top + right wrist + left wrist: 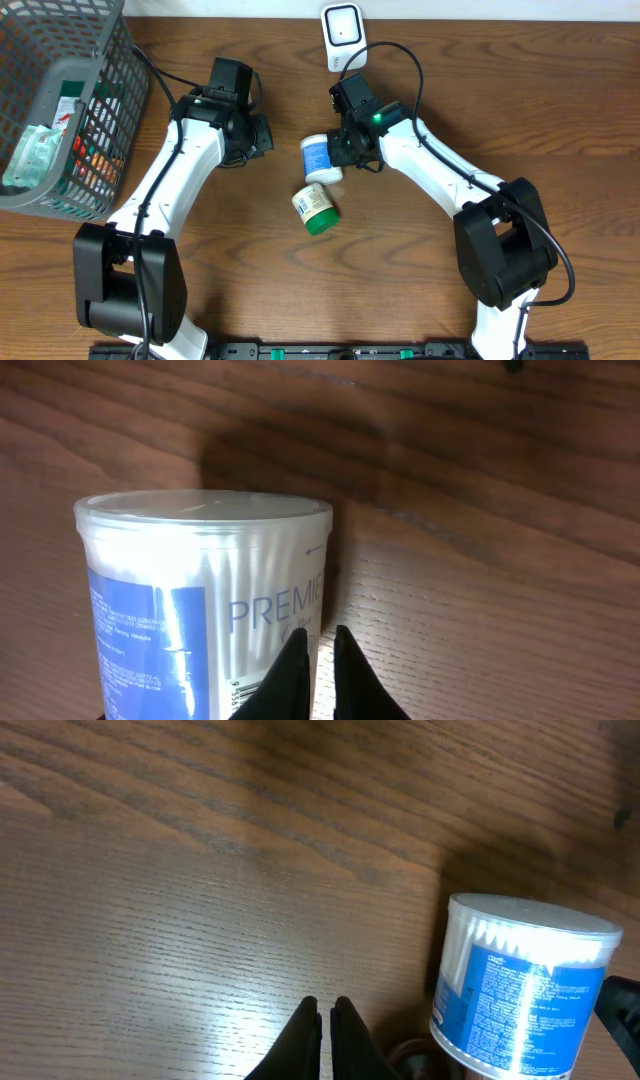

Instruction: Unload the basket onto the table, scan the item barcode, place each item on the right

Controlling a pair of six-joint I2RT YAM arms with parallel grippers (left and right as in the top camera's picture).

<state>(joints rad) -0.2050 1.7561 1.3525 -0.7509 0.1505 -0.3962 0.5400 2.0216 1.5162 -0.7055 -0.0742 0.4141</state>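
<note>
Three containers concern us: the grey basket [122, 70] at ten o'clock holds packets [35, 150]; the clear tub [320, 158] of cotton swabs sits centre, six o'clock of the scanner [342, 35]. A green-capped bottle [316, 208] lies at its six. Our left gripper [326, 1005] and right gripper [320, 635] pinch together, empty.

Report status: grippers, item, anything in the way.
Left gripper shut, empty. Right gripper shut, by tub, not holding it. Bottle lies near tub.

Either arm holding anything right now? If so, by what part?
Nothing held. Left fingers are shut over the table; right fingers are shut beside the swab tub, not around it.
</note>
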